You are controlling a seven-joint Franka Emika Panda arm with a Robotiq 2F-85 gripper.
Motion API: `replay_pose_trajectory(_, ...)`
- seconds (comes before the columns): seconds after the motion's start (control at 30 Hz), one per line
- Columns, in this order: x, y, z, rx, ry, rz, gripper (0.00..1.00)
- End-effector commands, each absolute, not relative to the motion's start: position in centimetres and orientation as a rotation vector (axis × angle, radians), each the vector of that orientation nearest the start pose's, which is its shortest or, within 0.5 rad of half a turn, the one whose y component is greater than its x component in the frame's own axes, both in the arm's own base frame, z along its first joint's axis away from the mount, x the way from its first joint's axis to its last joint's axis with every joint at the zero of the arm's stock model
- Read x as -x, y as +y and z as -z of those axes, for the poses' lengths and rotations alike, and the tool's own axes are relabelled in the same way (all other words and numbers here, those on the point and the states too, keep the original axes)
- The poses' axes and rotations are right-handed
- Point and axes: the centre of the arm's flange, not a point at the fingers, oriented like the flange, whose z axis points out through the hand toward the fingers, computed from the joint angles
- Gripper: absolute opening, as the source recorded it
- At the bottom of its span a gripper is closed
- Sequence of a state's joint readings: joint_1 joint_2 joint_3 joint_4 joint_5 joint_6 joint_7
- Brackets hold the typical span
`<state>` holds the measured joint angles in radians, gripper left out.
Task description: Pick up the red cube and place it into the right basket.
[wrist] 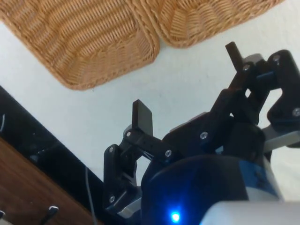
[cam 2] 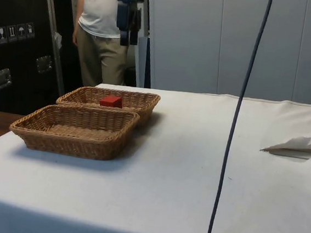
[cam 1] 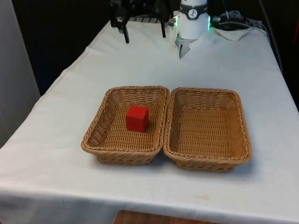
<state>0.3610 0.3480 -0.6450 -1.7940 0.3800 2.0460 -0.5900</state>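
Note:
The red cube [cam 1: 137, 118] [cam 2: 111, 101] lies inside the wicker basket [cam 1: 135, 88] on the front view's left, which is the far basket [cam 2: 141, 96] in the side view. The other basket [cam 1: 205, 90] [cam 2: 70, 144] holds nothing and touches the first one side by side. My gripper [cam 1: 145, 31] [cam 2: 127, 36] hangs high over the table near the baskets, well away from the cube, open and holding nothing. In the wrist view the gripper [wrist: 187, 86] has its fingers [wrist: 142, 117] spread wide above white cloth, with the corners of both baskets [wrist: 84, 42] beyond them.
A person [cam 2: 103, 29] stands beyond the baskets in the side view. A white folded sheet [cam 1: 183, 48] [cam 2: 298, 147] lies near the robot's base. A dark cable [cam 2: 237, 119] hangs down across the side view. A wooden edge [cam 1: 154, 218] shows below the table's front.

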Motion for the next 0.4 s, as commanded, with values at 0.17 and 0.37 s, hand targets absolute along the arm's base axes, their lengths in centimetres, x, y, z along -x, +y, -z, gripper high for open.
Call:
replay_pose_trajectory(0.17,-60.8,-12.0,-40.7,3.022,-0.271,0.066,1.00)
replay_pose_trajectory(0.37,-60.2,-11.8,-41.2,3.009,-0.290,0.065,1.00)
